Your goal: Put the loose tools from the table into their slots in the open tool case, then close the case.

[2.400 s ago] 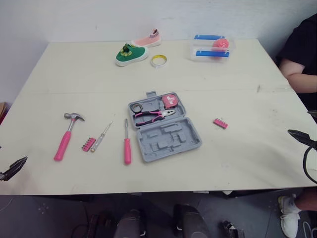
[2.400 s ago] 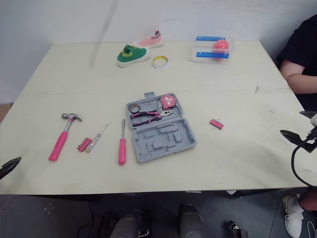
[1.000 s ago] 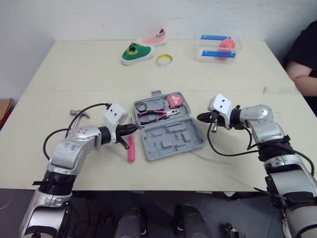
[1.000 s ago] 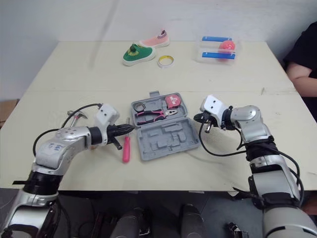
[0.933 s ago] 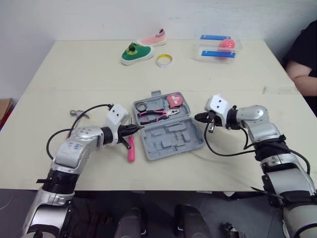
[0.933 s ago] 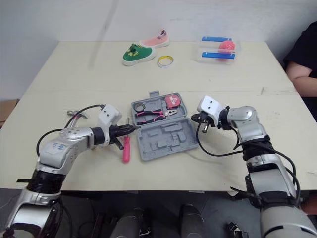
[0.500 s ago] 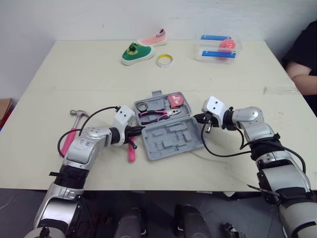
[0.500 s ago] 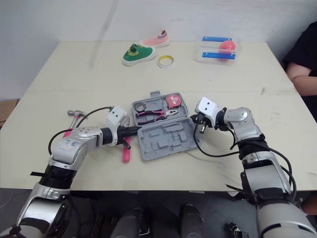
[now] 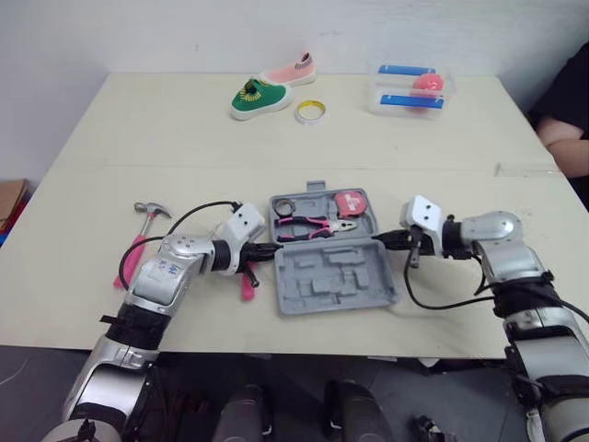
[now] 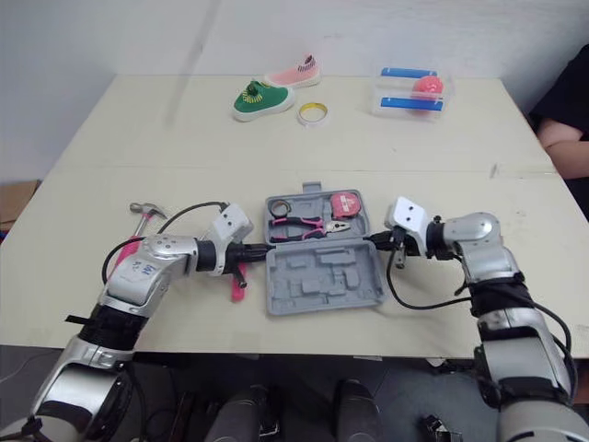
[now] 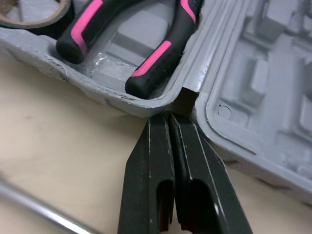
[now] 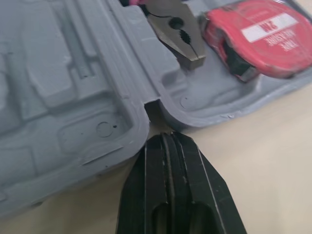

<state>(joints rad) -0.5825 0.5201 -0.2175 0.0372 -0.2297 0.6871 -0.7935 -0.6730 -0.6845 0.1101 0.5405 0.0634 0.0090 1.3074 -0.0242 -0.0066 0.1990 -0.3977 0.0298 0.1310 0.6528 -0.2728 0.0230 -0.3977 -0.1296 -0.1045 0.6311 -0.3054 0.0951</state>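
The grey tool case [image 9: 337, 276] lies open mid-table; its far half holds pink-handled pliers [image 9: 313, 224], a red tape measure [image 9: 354, 203] and a tape roll [image 9: 285, 204]. The near half's slots are bare. My left gripper [image 9: 270, 249] is shut, its tip touching the notch at the case's left hinge end [image 11: 186, 100]. My right gripper [image 9: 391, 241] is shut too, tip at the right hinge notch [image 12: 155, 108]. A pink-handled hammer [image 9: 138, 244] lies to the left. A pink screwdriver [image 9: 247, 284] is partly hidden under the left gripper.
At the table's far side are a green shoe [image 9: 256, 97], a pink shoe [image 9: 293, 71], a yellow tape ring [image 9: 308, 112] and a clear box with blue strips [image 9: 409, 85]. A person's arm [image 9: 561, 133] rests at the right edge.
The case has slid right and nearer the front edge and turned squarer to it, with both shut grippers staying at its hinge ends.
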